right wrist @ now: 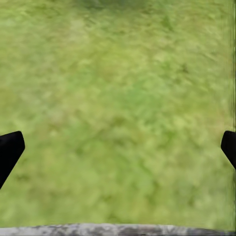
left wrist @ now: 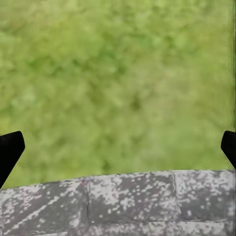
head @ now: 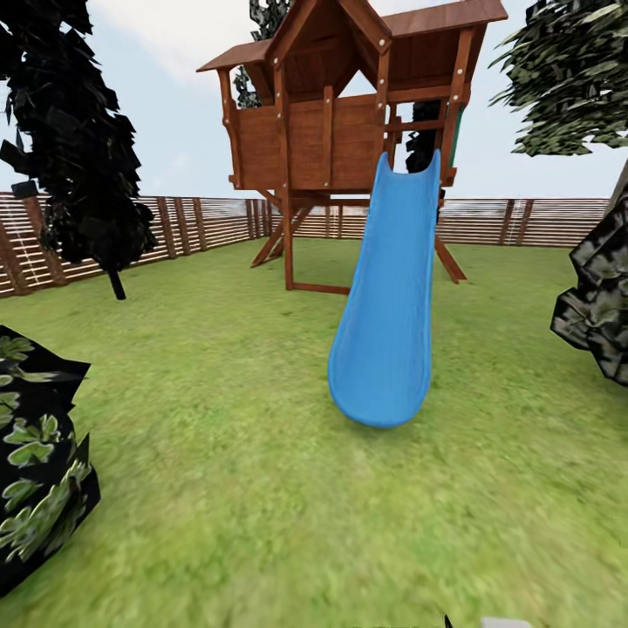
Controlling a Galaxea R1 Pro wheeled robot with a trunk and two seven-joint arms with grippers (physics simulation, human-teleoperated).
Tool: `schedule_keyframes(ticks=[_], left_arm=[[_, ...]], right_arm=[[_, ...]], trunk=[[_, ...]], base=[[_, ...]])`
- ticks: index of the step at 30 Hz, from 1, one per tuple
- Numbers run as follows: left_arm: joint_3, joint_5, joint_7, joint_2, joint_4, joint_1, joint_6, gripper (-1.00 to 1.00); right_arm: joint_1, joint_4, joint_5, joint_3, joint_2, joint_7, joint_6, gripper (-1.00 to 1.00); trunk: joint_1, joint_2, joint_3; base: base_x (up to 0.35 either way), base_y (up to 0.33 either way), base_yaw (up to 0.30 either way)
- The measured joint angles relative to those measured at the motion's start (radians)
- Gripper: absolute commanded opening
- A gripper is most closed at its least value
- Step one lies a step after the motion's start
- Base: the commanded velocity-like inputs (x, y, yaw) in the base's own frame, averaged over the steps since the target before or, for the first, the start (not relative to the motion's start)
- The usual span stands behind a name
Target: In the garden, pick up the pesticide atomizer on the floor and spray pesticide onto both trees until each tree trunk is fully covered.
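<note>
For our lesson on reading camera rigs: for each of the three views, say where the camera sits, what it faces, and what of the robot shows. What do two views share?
Head view: on the robot's head, facing across the lawn to a wooden playhouse with a blue slide and the fence.
Left wrist view: on the left arm, facing down at grass and grey stone; black fingertips wide apart.
Right wrist view: likewise, grass, fingertips apart.
Shared: both wrist views show grass with a stone edge.
</note>
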Motion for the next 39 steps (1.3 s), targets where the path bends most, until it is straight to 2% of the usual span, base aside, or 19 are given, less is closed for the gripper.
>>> schedule_keyframes(ticks=[39], left_arm=[[0.000,0.000,0.000,0.000,0.000,0.000,0.002,1.00]], right_arm=[[0.000,0.000,0.001,0.001,0.000,0.000,0.000,1.00]], trunk=[[0.000,0.000,0.000]], base=[[0.000,0.000,-0.268]])
